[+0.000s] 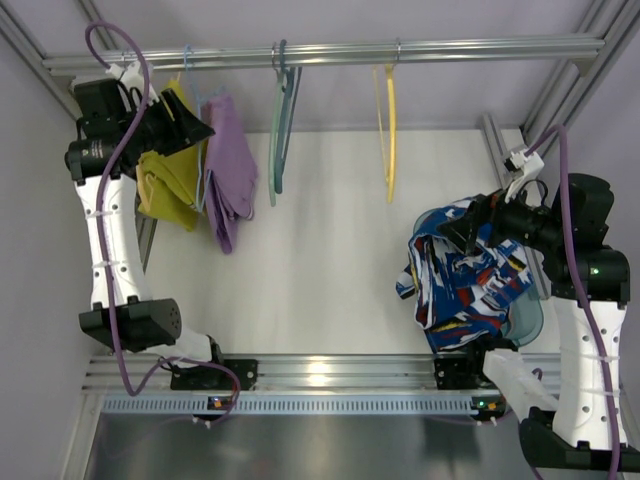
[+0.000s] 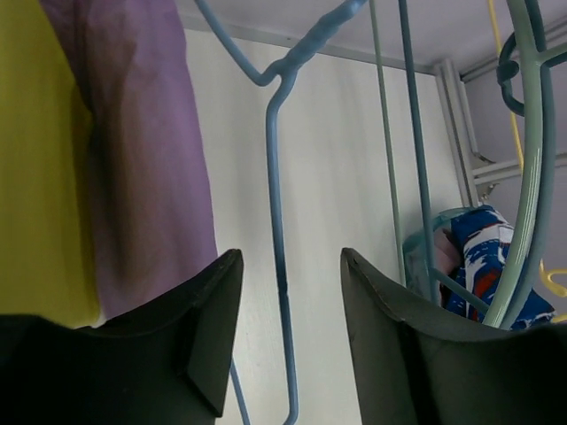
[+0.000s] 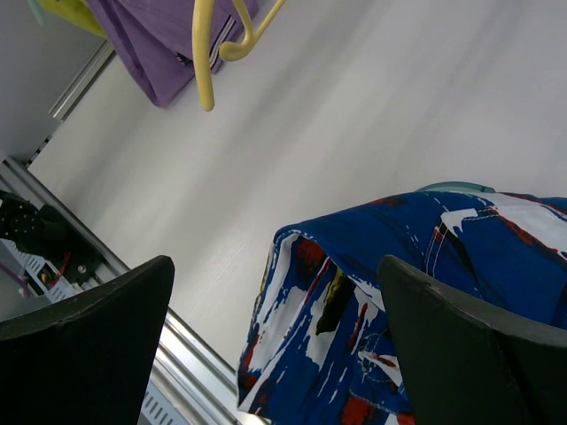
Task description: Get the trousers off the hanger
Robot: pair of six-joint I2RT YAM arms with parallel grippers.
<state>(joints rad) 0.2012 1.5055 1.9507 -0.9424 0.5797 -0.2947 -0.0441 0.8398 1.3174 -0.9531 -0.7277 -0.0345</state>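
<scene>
Left jaws astride hanger [image 2: 275, 221], trousers [image 2: 151, 159] beside, right jaws wide

The hanger [image 2: 274, 177] was framed at centre between the left gripper's [image 2: 291, 261] parted jaws, the trousers [image 2: 146, 159] seen upper left

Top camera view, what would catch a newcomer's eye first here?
The lilac trousers hang from the rail at upper left, beside a mustard garment. There the left gripper stands open around the wire of the pale blue hanger. At right, a bright blue, white and red heap of clothes sits below the open right gripper.
</scene>
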